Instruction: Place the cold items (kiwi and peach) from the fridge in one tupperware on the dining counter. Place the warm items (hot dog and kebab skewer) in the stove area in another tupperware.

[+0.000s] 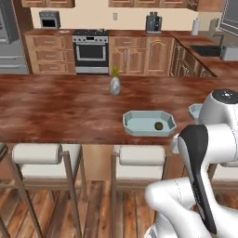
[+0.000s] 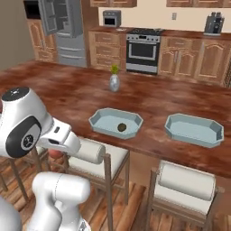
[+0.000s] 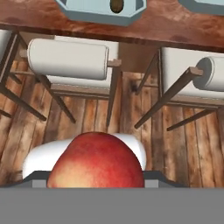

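While the jaws pinch the peach (image 3: 97, 161) high over the floor, in front of the stools (image 3: 70, 59), you need to carry it forward over the table (image 1: 60, 107) edge. Aim for the tupperware (image 2: 115, 122) already holding the kiwi (image 2: 121, 127), not the bare one (image 2: 194, 130) beside it.

The kiwi (image 1: 158, 125), a small dark olive-brown oval, lies inside a pale blue tupperware (image 1: 135, 124) on the dining counter (image 1: 60, 107), a broad slab of dark reddish-brown polished wood with cushioned stools along its near edge. A second pale blue tupperware (image 2: 215, 135) sits beside it. The peach (image 3: 96, 162), round and orange-red with a paler yellowish patch, looms close in the hand view above the wooden floor.
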### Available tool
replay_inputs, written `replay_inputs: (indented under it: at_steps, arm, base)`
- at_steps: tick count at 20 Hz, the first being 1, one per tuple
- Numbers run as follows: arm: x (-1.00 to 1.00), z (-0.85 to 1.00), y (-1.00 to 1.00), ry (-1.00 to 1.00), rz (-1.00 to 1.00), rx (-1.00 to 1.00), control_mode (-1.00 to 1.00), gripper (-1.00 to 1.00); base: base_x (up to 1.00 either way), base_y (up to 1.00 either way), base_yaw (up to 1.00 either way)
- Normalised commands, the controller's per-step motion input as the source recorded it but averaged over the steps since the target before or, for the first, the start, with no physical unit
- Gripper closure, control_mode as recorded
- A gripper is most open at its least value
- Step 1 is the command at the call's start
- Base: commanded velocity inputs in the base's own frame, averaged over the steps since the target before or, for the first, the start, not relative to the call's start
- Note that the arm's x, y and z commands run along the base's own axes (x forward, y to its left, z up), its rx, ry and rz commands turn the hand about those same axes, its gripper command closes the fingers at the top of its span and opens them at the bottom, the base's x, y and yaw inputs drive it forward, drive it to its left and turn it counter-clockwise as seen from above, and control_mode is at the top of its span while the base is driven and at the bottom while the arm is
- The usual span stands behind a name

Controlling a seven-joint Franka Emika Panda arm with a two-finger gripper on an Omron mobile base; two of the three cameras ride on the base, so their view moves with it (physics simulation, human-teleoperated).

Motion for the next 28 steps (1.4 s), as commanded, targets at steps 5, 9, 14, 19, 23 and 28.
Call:
replay_inputs:
  at_steps: [5, 9, 14, 19, 23, 28]
  arm:
    - [0.0, 0.0, 0.0, 0.0, 0.0, 0.0, 1.0, 1.0]
    - [0.0, 0.0, 0.0, 0.0, 0.0, 0.0, 1.0, 1.0]
    - [0.0, 0.0, 0.0, 0.0, 0.0, 0.0, 1.0, 1.0]
    - [0.0, 0.0, 0.0, 0.0, 0.0, 0.0, 1.0, 1.0]
    - [0.0, 0.0, 0.0, 0.0, 0.0, 0.0, 1.0, 1.0]
    - [0.0, 0.0, 0.0, 0.0, 0.0, 0.0, 1.0, 1.0]
  base:
    - [0.31, 0.53, -0.24]
    - [0.09, 0.62, -0.28]
    - [0.16, 0.21, -0.24]
    - [0.33, -0.01, -0.13]
    - [0.54, 0.0, -0.08]
    - [0.68, 0.0, -0.04]
